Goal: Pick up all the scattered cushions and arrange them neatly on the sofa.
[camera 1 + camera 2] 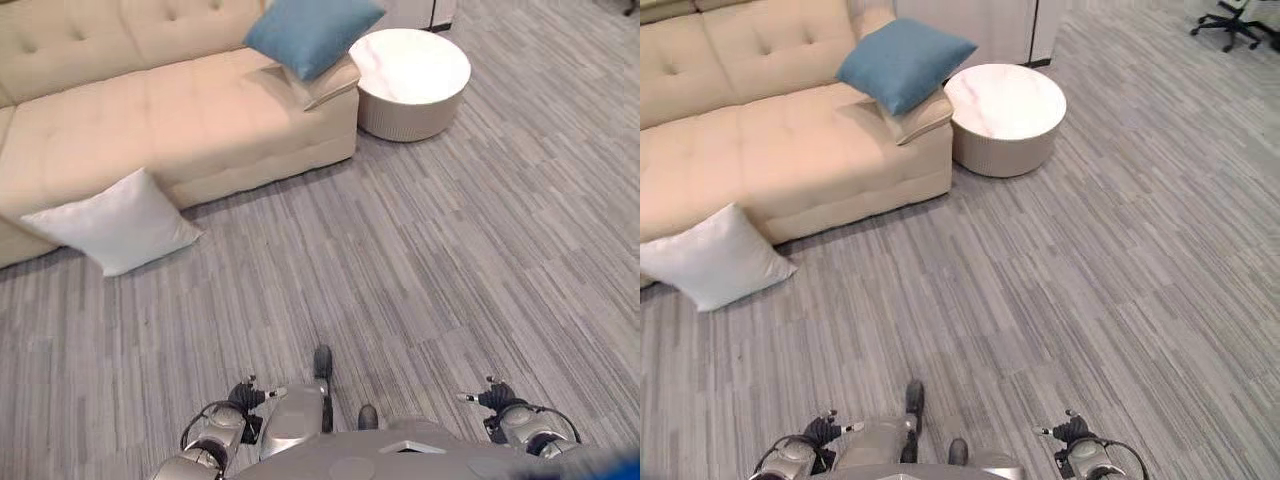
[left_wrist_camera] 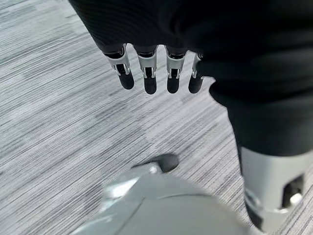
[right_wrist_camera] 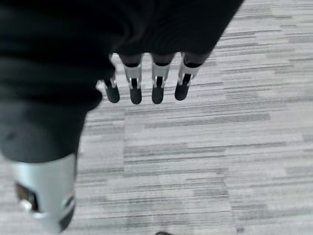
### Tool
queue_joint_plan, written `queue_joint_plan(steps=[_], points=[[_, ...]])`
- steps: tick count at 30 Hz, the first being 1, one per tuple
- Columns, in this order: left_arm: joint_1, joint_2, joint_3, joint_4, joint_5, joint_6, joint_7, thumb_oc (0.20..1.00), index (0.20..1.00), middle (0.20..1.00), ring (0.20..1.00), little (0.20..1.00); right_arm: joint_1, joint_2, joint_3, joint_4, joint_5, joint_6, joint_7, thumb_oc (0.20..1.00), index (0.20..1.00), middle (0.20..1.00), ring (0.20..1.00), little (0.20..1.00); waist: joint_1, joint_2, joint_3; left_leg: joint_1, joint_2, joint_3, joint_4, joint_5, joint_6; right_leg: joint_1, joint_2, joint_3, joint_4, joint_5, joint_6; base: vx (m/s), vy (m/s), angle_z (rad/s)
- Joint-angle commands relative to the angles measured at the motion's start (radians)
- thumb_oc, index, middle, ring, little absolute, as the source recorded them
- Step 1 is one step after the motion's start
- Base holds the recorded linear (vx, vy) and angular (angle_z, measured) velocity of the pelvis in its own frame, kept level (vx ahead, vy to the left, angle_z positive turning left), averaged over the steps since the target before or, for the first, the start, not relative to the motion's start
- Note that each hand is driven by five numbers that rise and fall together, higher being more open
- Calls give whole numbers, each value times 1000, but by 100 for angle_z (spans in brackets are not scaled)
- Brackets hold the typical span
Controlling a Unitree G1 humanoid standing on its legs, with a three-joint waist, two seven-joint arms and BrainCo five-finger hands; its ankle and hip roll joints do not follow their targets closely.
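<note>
Both of my hands hang empty over the carpet: the left hand (image 2: 151, 73) shows its fingers straight and relaxed with nothing past them but floor, and the right hand (image 3: 146, 83) looks the same, loose and holding nothing. What I care about is the white cushion (image 1: 115, 225), which lies on the grey striped floor (image 1: 420, 270) at far left, propped against the front of the beige sofa (image 1: 150, 110) with one corner pointing up. It sits ahead and well to the left of me, so my left arm is the nearer one, though both are well apart from it and I judge I must walk in before any reach. Its broad face leans toward the sofa, edges running diagonally. A blue cushion (image 1: 902, 62) already rests on the sofa's right end, tilted over the armrest beside a round white table (image 1: 1005, 115); I'd guess it needs straightening later.
</note>
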Motion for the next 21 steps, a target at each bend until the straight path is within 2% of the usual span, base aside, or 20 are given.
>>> queue_joint_plan(steps=[1, 3, 4, 5, 6, 7, 9, 10, 11, 13, 14, 15, 17, 18, 19, 20, 21], points=[[-21, 19, -9, 16, 8, -9, 3, 1000, 1000, 1000, 1000, 1000, 3, -17, -4, -49, -9, -16, -6, 1000, 1000, 1000, 1000, 1000, 18, -12, -10, -17, -17, -13, 164, -137, -19, -157, -70, 39, 269, 87, 114, 150, 110, -23], [-27, 23, -14, 5, 10, -9, 6, 1000, 1000, 1000, 1000, 1000, -10, -22, -4, -68, -9, -19, -6, 1000, 1000, 1000, 1000, 1000, -1, 9, 13, 30, -19, -31, 147, -157, 3, -258, -63, 47, 446, 166, 145, 163, 114, -3], [-27, 23, -14, 5, 10, -9, 6, 1000, 1000, 1000, 1000, 1000, -10, -22, -4, -68, -9, -19, -6, 1000, 1000, 1000, 1000, 1000, -1, 8, 13, 30, -20, -30, 147, -157, 3, -260, -64, 48, 450, 163, 145, 224, 105, 29], [-32, 23, -15, 1, 6, -11, 9, 1000, 1000, 1000, 1000, 1000, -21, -25, -4, -75, -14, -18, -7, 1000, 1000, 1000, 1000, 1000, -6, 22, 20, 65, -22, -40, 128, -168, 10, -315, -74, 20, 462, 172, 140, 295, 46, 31], [-37, 19, -22, 3, 9, -12, 7, 1000, 1000, 1000, 1000, 1000, -28, -28, 4, -77, -19, -17, -6, 1000, 1000, 1000, 1000, 1000, -18, 31, 24, 106, -26, -60, 100, -180, 10, -351, -81, -15, 394, 146, 124, 381, 34, 21], [-40, 18, -25, 6, 11, -13, 6, 1000, 1000, 1000, 1000, 1000, -31, -30, 6, -82, -22, -18, -7, 1000, 1000, 1000, 1000, 1000, -22, 33, 25, 118, -30, -68, 95, -185, 9, -380, -79, -26, 346, 146, 118, 350, -31, 5], [-43, 15, -24, 9, 7, -16, 5, 1000, 1000, 1000, 1000, 1000, -35, -37, 8, -90, -24, -13, -8, 1000, 1000, 1000, 1000, 1000, -42, 31, 35, 149, -41, -93, 94, -200, 5, -412, -79, -27, 228, 171, 119, 212, -51, 1], [-43, 15, -24, 9, 7, -16, 5, 1000, 1000, 1000, 1000, 1000, -35, -37, 8, -90, -24, -13, -8, 1000, 1000, 1000, 1000, 1000, -42, 31, 36, 150, -41, -93, 93, -200, 5, -411, -79, -28, 228, 172, 119, 243, -94, 11], [-55, 14, -26, 10, 10, -20, 3, 1000, 1000, 1000, 1000, 1000, -37, -44, 6, -91, -28, -11, -12, 1000, 1000, 1000, 1000, 1000, -57, 24, 38, 170, -49, -109, 98, -219, -3, -406, -80, -4, 143, 187, 127, 243, -99, 33], [-52, 6, -33, 16, 21, -23, 3, 1000, 1000, 1000, 1000, 1000, -27, -41, 8, -83, -25, -13, -10, 1000, 1000, 1000, 1000, 1000, -64, 14, 22, 190, -53, -119, 115, -256, -8, -381, -60, 44, 124, 187, 115, 294, -127, 54], [-48, 4, -34, 18, 23, -23, 1, 1000, 1000, 1000, 1000, 1000, -20, -39, 7, -78, -23, -12, -9, 1000, 1000, 1000, 1000, 1000, -64, 11, 15, 195, -52, -121, 129, -266, -14, -369, -60, 41, 117, 188, 107, 349, -196, 70], [-47, -2, -40, 20, 21, -24, -2, 1000, 1000, 1000, 1000, 1000, -13, -35, 2, -73, -10, -20, -8, 1000, 1000, 1000, 1000, 1000, -70, 7, 9, 177, -41, -116, 222, -246, -52, -320, -55, 35, 82, 187, 85, 303, -193, 70], [-54, -1, -42, 11, 12, -21, -10, 1000, 1000, 1000, 1000, 1000, -12, -31, -3, -64, 1, -17, -8, 1000, 1000, 1000, 1000, 1000, -66, -6, 18, 103, -22, -86, 376, -188, -93, -275, -65, 24, 47, 183, 67, 164, -167, 40], [-62, 0, -44, 7, 7, -20, -10, 1000, 1000, 1000, 1000, 1000, -15, -31, -5, -61, 11, -17, -8, 1000, 1000, 1000, 1000, 1000, -58, -16, 28, 61, -17, -73, 449, -157, -103, -250, -65, 22, 32, 179, 54, 49, -100, 27], [-63, 1, -44, 7, 7, -20, -10, 1000, 1000, 1000, 1000, 1000, -16, -31, -5, -60, 11, -18, -8, 1000, 1000, 1000, 1000, 1000, -58, -15, 28, 58, -16, -73, 453, -160, -103, -251, -64, 21, 31, 179, 54, 170, -153, 10], [-70, 2, -45, 7, -6, -16, -7, 1000, 1000, 1000, 1000, 1000, -13, -29, -12, -49, 34, -16, -6, 1000, 1000, 1000, 1000, 1000, -51, -35, 33, -19, 8, -27, 528, -146, -100, -204, -75, 16, 3, 162, 36, 206, -118, 10], [-70, 3, -49, 9, -7, -14, -7, 1000, 1000, 1000, 1000, 1000, -6, -26, -13, -47, 41, -16, -8, 1000, 1000, 1000, 1000, 1000, -48, -42, 34, -48, 16, -8, 509, -157, -92, -192, -79, 10, -3, 156, 35, 351, -104, 27]])
